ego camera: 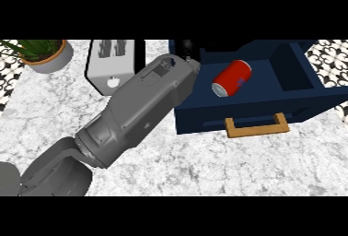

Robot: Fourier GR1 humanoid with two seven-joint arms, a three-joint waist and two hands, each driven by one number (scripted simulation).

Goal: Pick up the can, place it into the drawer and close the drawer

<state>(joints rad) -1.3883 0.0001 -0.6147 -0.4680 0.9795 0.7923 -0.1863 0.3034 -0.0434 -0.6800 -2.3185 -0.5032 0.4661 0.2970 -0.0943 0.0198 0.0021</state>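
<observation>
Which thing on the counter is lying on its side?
The red can, lying tilted inside the open blue drawer. The toaster and potted plant stand upright.

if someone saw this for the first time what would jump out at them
First the big grey forearm, running diagonally from the lower left up to the drawer's back left corner, where only a dark bit of the robot hand shows. Next the red can, lying on its side inside the open navy drawer with its tan handle at the front. A potted plant and a toaster stand at the upper left.
</observation>
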